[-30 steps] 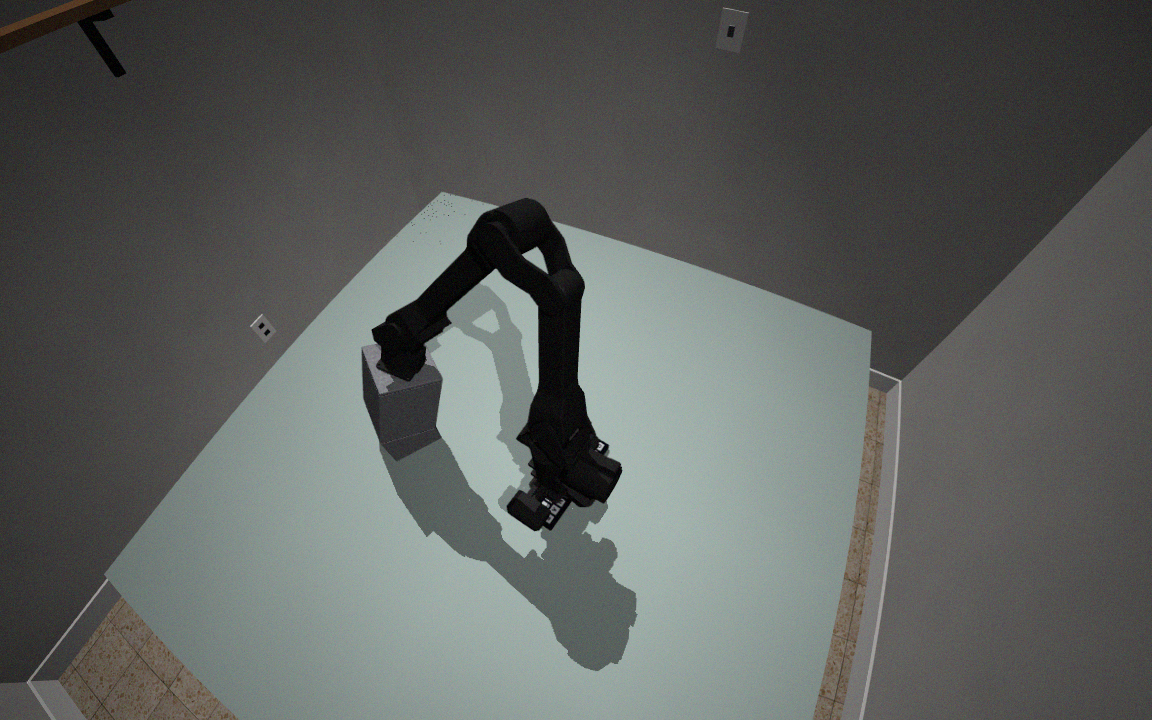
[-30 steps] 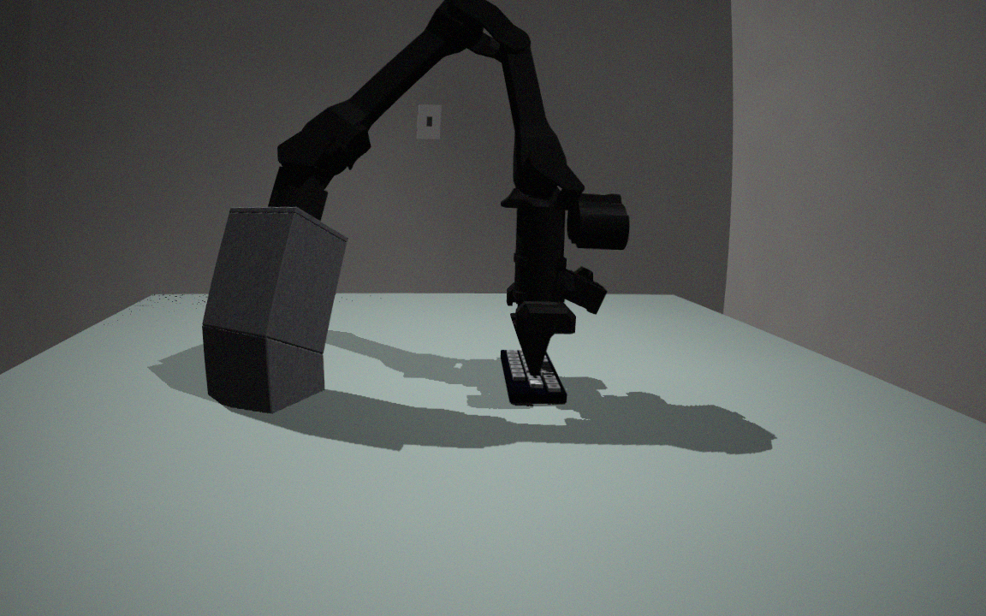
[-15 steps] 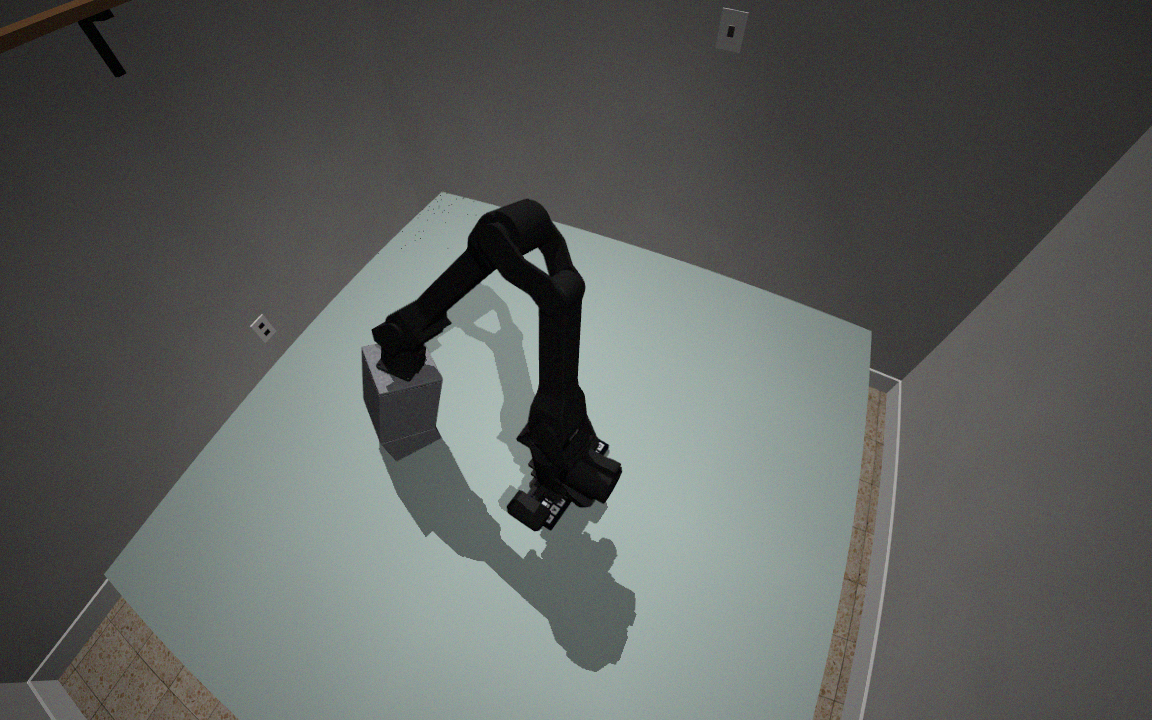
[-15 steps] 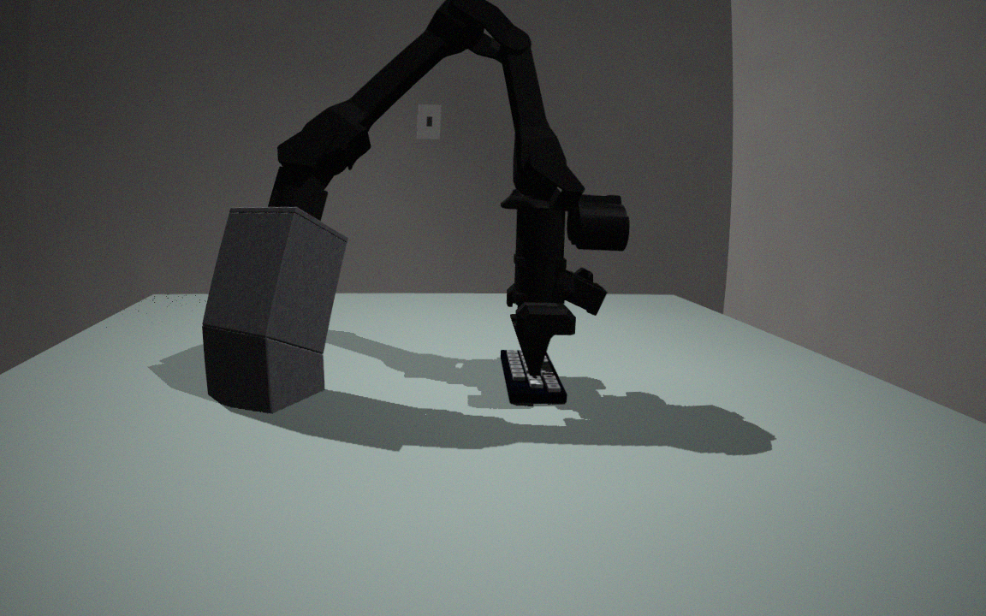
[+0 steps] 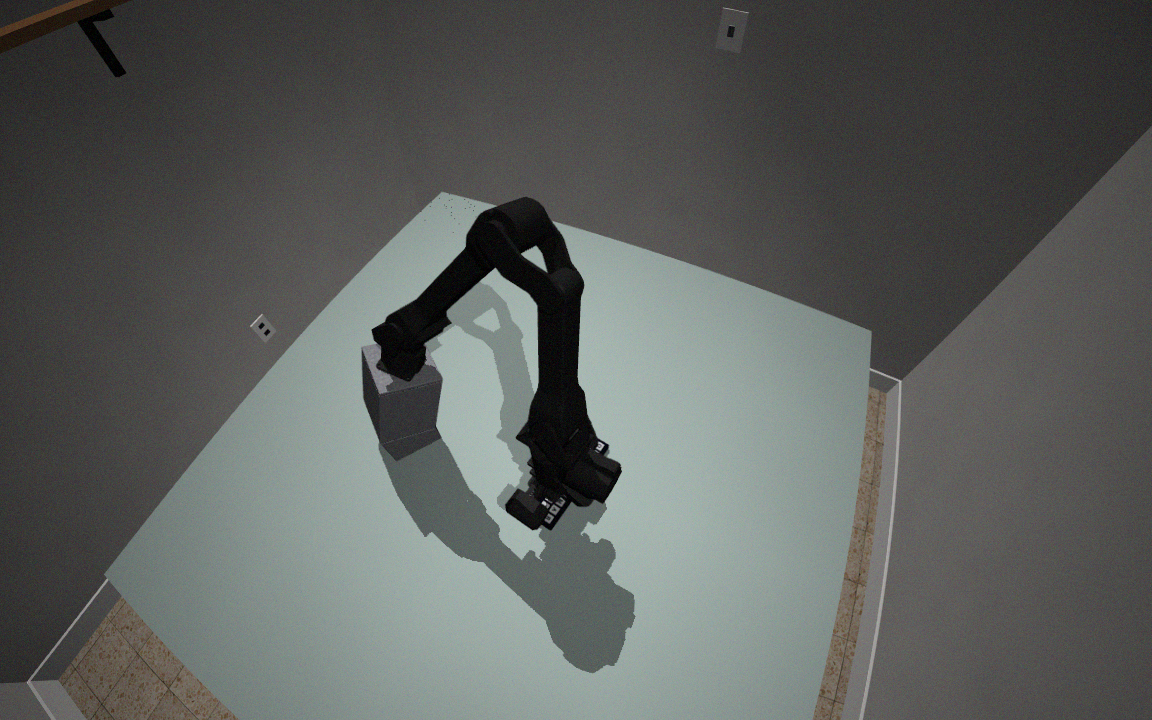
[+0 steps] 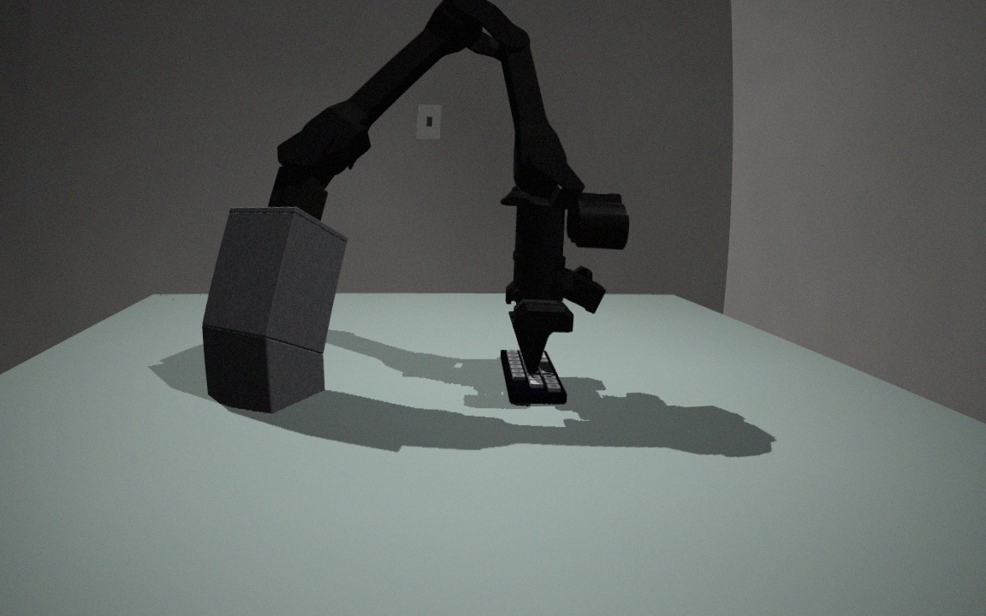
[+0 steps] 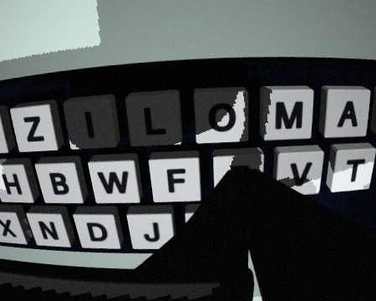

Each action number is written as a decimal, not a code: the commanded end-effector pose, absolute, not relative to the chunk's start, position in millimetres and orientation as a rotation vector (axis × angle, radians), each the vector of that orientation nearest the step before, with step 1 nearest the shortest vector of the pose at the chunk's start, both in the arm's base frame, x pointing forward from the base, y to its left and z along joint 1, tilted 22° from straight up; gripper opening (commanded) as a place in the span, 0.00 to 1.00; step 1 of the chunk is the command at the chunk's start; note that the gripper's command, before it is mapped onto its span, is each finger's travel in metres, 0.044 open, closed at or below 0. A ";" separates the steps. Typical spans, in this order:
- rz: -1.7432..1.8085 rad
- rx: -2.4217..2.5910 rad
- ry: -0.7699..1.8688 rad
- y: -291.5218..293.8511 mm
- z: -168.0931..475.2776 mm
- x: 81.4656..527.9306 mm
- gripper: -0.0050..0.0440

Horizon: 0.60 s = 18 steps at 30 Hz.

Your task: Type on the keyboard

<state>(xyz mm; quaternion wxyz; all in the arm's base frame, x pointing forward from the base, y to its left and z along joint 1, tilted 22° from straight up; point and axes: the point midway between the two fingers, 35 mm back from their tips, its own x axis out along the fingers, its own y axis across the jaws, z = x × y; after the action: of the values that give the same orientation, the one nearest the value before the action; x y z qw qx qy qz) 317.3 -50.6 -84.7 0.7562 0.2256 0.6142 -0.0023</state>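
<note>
A small black keyboard [image 5: 540, 500] [image 6: 515, 381] [image 7: 154, 75] with white letter keys lies flat on the pale green table [image 5: 294, 555] [image 6: 481, 498]. My gripper [image 6: 536, 363] [image 7: 241, 184] is shut, empty, and points straight down. In the wrist view its tip sits on a middle-row key [image 7: 238, 160] between the F key [image 7: 175, 179] and the V key [image 7: 300, 170]; that key's letter is hidden. The N key [image 7: 49, 230] is in the bottom row at the left. In the top view the wrist hides most of the keyboard.
The arm's grey base block [image 5: 401, 407] [image 6: 270, 306] stands on the table, left of the keyboard. Grey walls surround the table. The arm's shadow falls across the table beside the keyboard.
</note>
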 end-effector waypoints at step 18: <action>0.002 0.482 1.335 -7.9 -47.9 307.8 0.10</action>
<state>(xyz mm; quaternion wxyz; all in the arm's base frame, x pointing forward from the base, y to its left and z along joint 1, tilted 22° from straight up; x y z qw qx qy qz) 311.5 -40.6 -55.7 0.7568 0.2282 0.6125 -0.0059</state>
